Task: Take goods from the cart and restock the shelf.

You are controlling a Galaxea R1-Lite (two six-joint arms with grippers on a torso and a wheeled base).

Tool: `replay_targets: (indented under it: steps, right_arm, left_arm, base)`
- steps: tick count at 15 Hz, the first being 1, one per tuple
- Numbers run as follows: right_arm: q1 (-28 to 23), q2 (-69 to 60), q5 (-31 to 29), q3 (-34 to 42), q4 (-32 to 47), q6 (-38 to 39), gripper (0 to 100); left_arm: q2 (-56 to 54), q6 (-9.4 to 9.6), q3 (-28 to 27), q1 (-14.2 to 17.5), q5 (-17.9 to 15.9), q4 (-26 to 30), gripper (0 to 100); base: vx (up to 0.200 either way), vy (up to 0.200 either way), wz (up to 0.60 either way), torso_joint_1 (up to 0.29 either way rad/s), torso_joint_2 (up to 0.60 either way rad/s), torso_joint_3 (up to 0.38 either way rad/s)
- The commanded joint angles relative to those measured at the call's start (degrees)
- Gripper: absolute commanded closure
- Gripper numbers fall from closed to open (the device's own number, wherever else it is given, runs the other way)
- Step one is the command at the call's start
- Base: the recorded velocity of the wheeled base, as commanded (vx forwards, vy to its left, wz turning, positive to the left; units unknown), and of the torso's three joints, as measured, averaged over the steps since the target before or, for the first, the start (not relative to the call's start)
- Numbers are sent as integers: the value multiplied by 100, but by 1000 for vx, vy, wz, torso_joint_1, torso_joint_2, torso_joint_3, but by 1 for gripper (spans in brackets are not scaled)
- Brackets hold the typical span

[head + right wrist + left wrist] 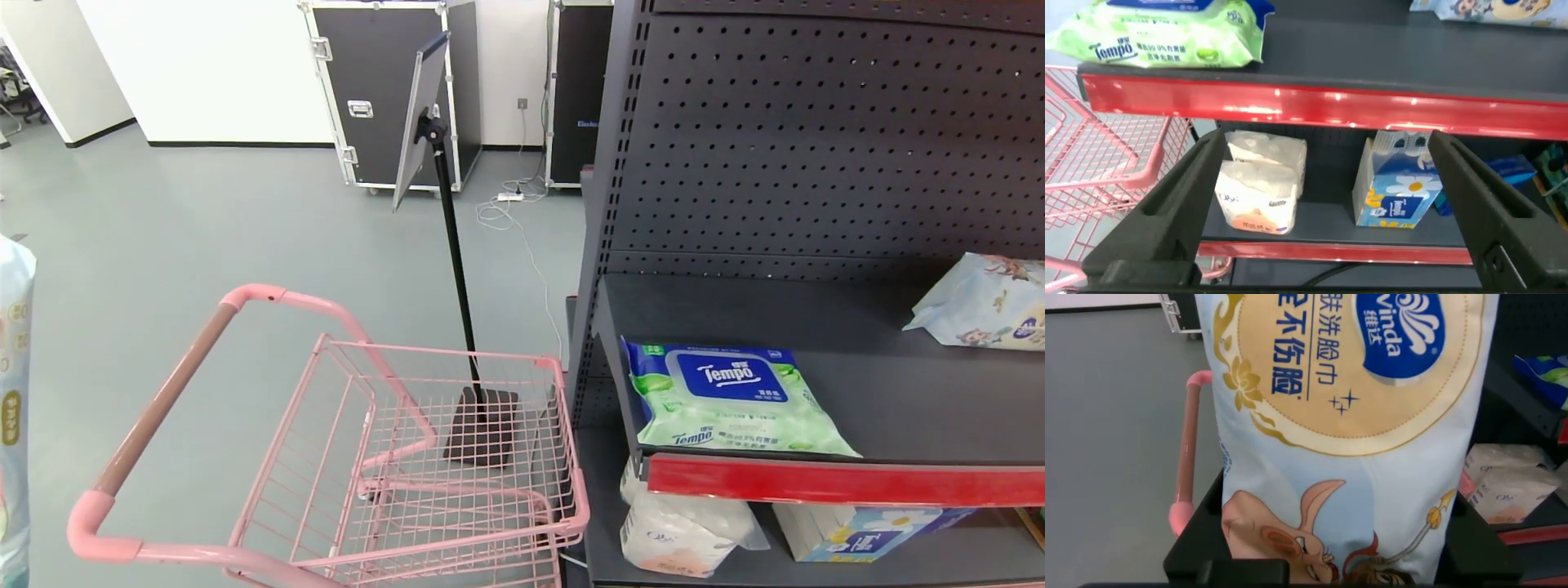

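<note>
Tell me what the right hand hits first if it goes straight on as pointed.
The right hand aims at the gap on the lower shelf between the white tissue pack and the blue tissue box, so probably the back panel first; depth is unclear, and either item could be brushed.

The head camera looks forward and down over the pink wire cart (581, 498) to the dark grey metal shelf (898, 392). The left wrist camera sits hard against a pale blue printed tissue pack (1347, 457). The right wrist's faces the shelf closely, sharing the green wet-wipe packet (1167, 37) with the head's.

Sign stand (451, 237), black flight cases (371, 90)
</note>
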Motion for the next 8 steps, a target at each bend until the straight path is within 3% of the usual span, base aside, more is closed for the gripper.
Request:
replay_targets:
  steps: [1, 8]
  right_arm:
    - [1, 9, 0, 0, -1, -2, 0]
    - [1, 9, 0, 0, -1, 7, 0]
  left_arm:
    - [-3, -1, -1, -2, 1, -4, 100]
    - [-29, -1, 34, -2, 1, -4, 100]
  base:
    - [0, 0, 0, 163, -369, -207]
    - [0, 0, 0, 154, -353, -202]
